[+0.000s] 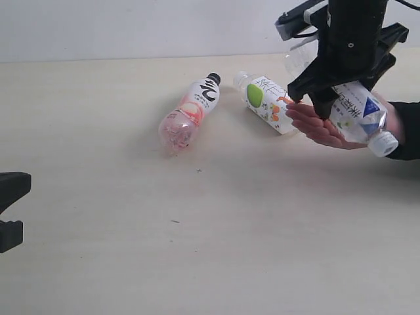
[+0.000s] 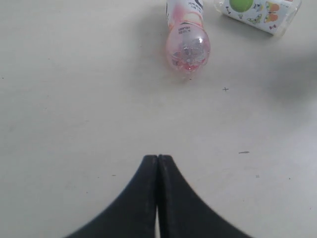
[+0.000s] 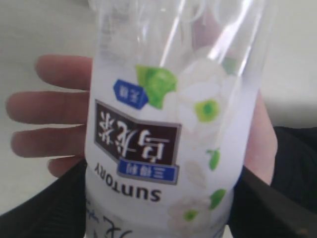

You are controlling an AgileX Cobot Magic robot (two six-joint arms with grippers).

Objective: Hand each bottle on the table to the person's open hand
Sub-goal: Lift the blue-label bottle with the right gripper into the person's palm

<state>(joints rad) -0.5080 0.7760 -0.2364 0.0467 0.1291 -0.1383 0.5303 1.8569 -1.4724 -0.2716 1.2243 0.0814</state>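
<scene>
The surface is wide, flat and pale beige with a faint wood grain, marked by a few tiny dark specks. Behind it stands a plain light wall.

Two bottles lie on their sides near the far middle of the surface, close together but not touching. The pink bottle has a black cap that points toward the wall. Just to its right lies the green-and-orange bottle, white cap toward the pink one.

The right arm reaches down from above at the far right. Its right claw is clamped across the label of a third bottle, white with blue and green print. The bottle is held tilted, clear base up and to the left, white cap down and to the right. Directly beneath it a person's open hand is stretched in from the right, palm up, fingers spread, a dark sleeve at the wrist. Whether the bottle rests on the palm cannot be told.

The left claw hovers low over bare surface at the near left, well apart from the bottles, its two black fingers pressed together and holding nothing.
</scene>
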